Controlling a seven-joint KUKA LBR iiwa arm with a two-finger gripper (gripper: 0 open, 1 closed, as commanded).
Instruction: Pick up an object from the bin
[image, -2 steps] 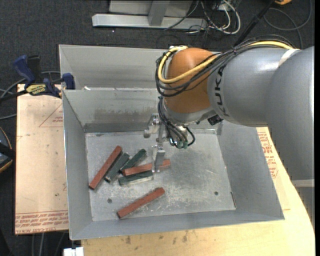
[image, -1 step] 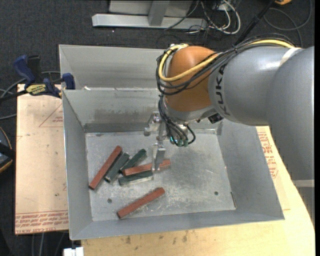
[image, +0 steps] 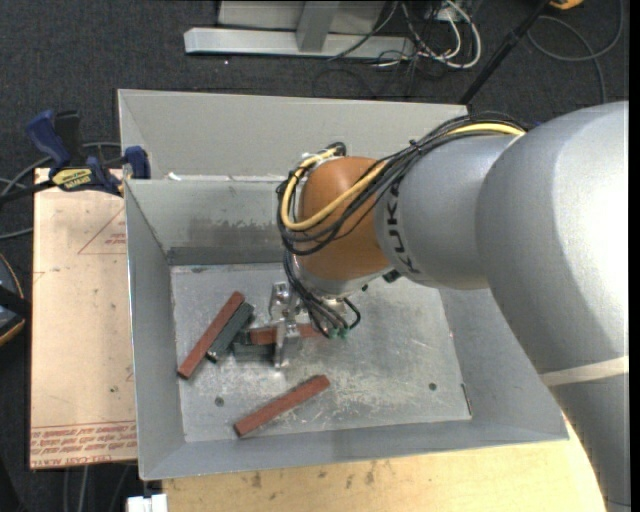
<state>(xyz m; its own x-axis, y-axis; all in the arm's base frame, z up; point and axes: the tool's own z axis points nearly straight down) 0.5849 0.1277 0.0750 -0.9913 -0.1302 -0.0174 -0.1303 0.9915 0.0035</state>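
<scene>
**Gripper low among the bars, nothing lifted yet**

The arm (image: 480, 210) is reaching in over the bin's right edge. The gripper (image: 285, 332) is sitting low above the floor of the bin (image: 150, 300), about mid-floor and a little toward the left wall. Right at its tip a small red-brown block (image: 263, 337) is lying, touching it or just beside it. A short dark piece (image: 252, 352) is sitting against the block's front side.

Is the gripper pinching that block? The orange cover (image: 335, 215) and the cables (image: 300, 200) are hanging over the wrist, and whether the gripper is spread or pressed together cannot be told from here.

Just left of the block, a dark grey bar (image: 232, 330) is lying flush against a long red-brown bar (image: 208, 336), both slanting toward the left wall. A second red-brown bar (image: 282, 405) is resting well apart, near the front edge.

As for progress, the approach looks done and the grasp is unconfirmed. The lift out of the bin is yet to come, since everything is lying on the floor.
</scene>
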